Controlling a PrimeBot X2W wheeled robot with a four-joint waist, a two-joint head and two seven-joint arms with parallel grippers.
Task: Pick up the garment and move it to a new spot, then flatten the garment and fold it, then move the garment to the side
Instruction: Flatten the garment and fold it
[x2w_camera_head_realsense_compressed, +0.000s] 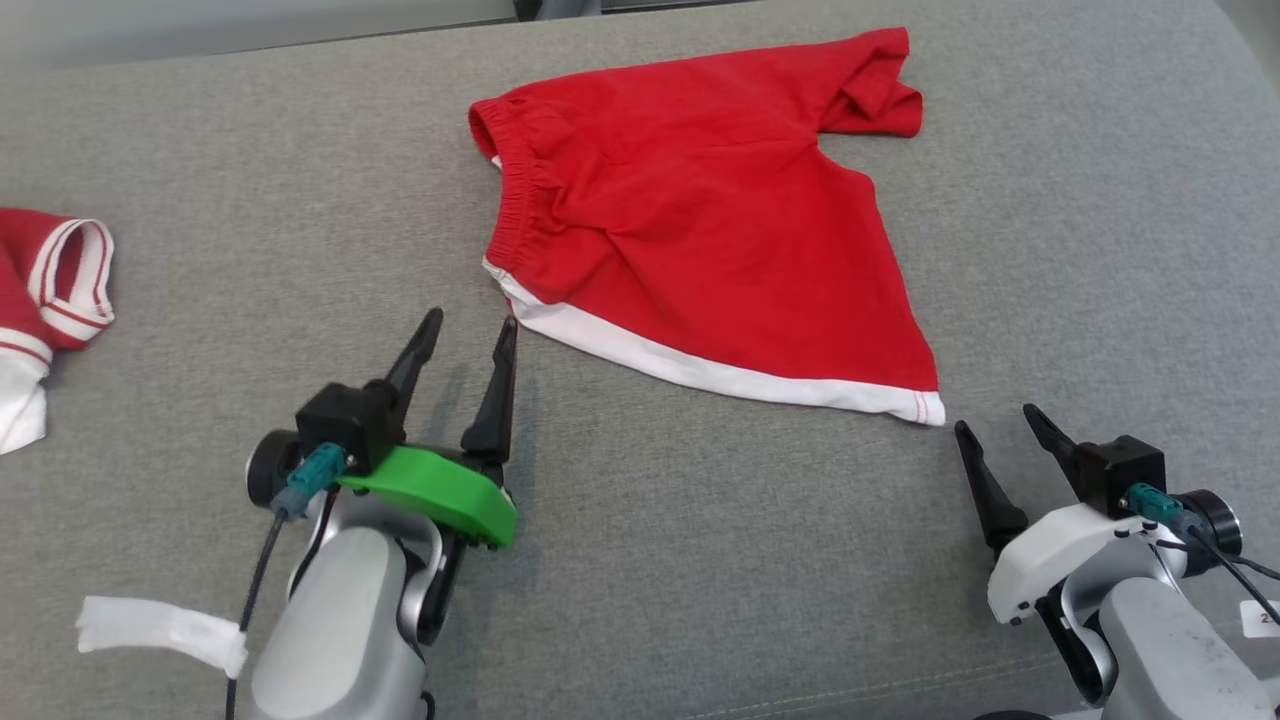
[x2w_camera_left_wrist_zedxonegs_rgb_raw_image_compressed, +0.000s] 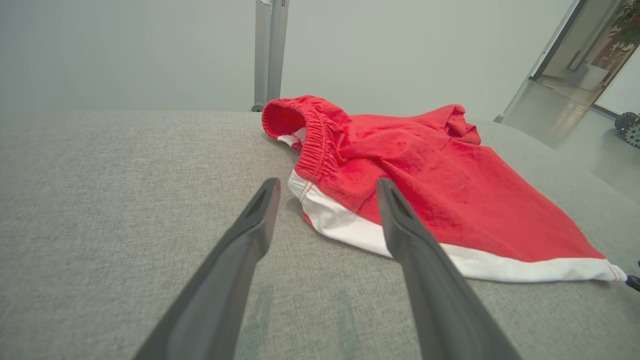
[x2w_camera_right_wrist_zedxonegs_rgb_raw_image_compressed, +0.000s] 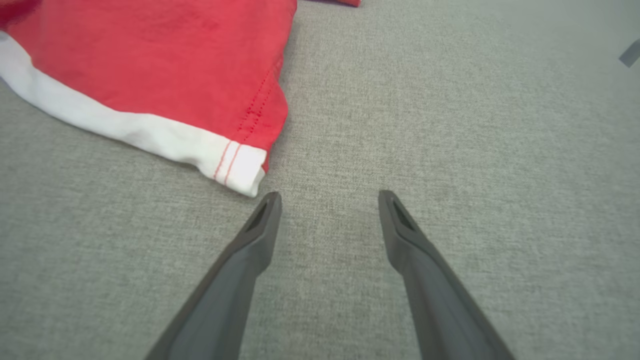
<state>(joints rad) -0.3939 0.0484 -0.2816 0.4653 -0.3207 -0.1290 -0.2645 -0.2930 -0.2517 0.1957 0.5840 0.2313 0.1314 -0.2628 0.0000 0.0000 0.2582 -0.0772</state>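
Note:
The garment (x2w_camera_head_realsense_compressed: 700, 220) is a pair of red shorts with a white side band, spread on the grey fabric surface (x2w_camera_head_realsense_compressed: 700, 560). Its elastic waistband faces left, and one leg is bunched at the far right. My left gripper (x2w_camera_head_realsense_compressed: 472, 322) is open, its tips just short of the waistband's near corner (x2w_camera_left_wrist_zedxonegs_rgb_raw_image_compressed: 320, 215). My right gripper (x2w_camera_head_realsense_compressed: 995, 422) is open too, fingers apart with nothing between them. It sits just right of the white hem corner (x2w_camera_right_wrist_zedxonegs_rgb_raw_image_compressed: 240, 167), close to it but apart from it. The left wrist view shows the shorts (x2w_camera_left_wrist_zedxonegs_rgb_raw_image_compressed: 440, 190) lying low, with the waistband raised.
A second red and white garment (x2w_camera_head_realsense_compressed: 45, 300) lies at the far left edge of the surface. A white strip of tape (x2w_camera_head_realsense_compressed: 160, 630) hangs beside my left forearm. Beyond the surface's far edge stand a metal post (x2w_camera_left_wrist_zedxonegs_rgb_raw_image_compressed: 269, 50) and a pale wall.

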